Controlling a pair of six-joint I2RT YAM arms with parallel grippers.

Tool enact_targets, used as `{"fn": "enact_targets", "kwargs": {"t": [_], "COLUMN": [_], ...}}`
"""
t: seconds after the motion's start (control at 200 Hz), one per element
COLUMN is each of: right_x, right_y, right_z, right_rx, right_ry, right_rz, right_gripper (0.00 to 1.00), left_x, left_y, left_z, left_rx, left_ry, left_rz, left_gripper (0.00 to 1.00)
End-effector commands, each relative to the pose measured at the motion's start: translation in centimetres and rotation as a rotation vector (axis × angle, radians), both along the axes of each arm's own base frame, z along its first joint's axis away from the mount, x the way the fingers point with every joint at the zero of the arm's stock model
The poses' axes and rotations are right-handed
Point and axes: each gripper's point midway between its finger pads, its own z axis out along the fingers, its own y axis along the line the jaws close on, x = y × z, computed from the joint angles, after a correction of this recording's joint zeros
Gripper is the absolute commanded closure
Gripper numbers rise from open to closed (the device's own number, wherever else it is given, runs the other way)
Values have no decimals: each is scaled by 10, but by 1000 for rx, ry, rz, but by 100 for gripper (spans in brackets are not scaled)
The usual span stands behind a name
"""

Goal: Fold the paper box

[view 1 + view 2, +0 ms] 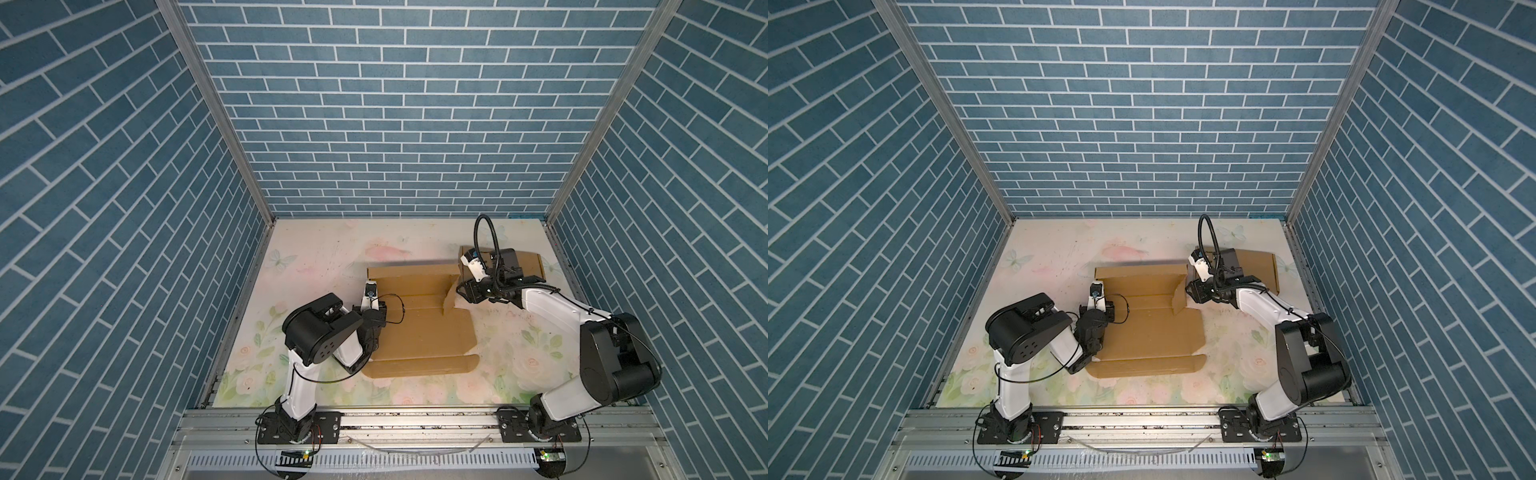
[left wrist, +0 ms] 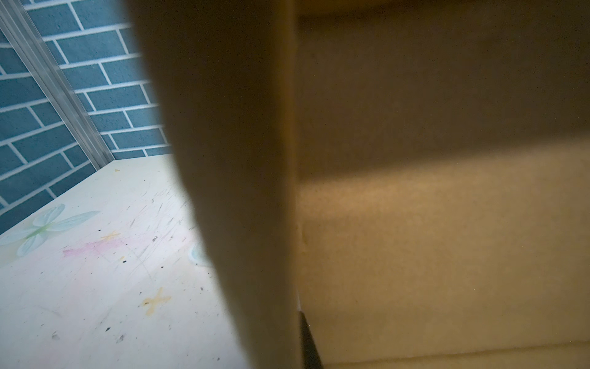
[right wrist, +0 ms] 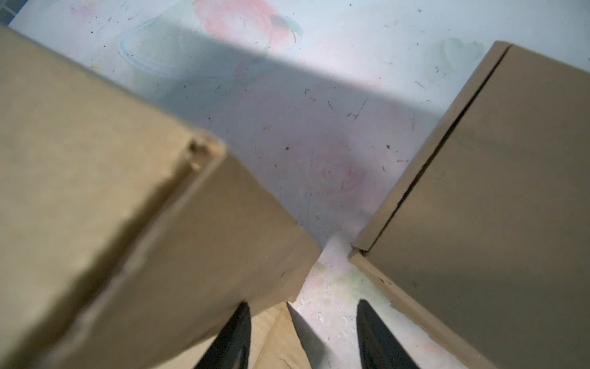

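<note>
Two cardboard pieces lie on one floral table [image 1: 316, 257]. The paper box [image 1: 419, 328] is a half-opened blank at the table's middle, and a flat folded box [image 1: 530, 264] sits toward the table's far right corner. Two arms reach over the table. Both top views show most of the blank, its length running from the table's near edge toward its far edge, with its back panel and one side flap raised. The right wrist view plainly shows fingertips. The left gripper [image 2: 301, 345] is closed, pinching an upright flap of the blank. The right gripper [image 3: 303, 338] stands half apart, holding nothing.
</note>
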Motion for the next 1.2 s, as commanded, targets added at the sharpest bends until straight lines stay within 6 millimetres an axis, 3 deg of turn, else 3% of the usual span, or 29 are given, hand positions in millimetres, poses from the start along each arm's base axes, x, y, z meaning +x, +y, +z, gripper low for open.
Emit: {"fn": "enact_targets", "kwargs": {"t": [0.0, 0.18, 0.42, 0.99, 1.195], "right_x": [-24, -18, -15, -50, -24], "right_y": [28, 34, 42, 42, 27], "right_z": [3, 4, 10, 17, 14], "right_rx": [82, 125, 152, 132, 48], "right_ry": [26, 16, -23, 46, -22], "right_rz": [107, 77, 74, 228, 131], "right_gripper": [49, 49, 43, 40, 44], "left_x": [-35, -35, -35, -35, -35], "left_y": [13, 13, 12, 13, 12], "left_z": [-88, -88, -88, -88, -87], "left_rx": [267, 264, 265, 268, 263], "left_ry": [308, 308, 308, 308, 307], "left_rz": [-84, -85, -87, -88, -89], "left_gripper": [100, 100, 100, 100, 100]}}
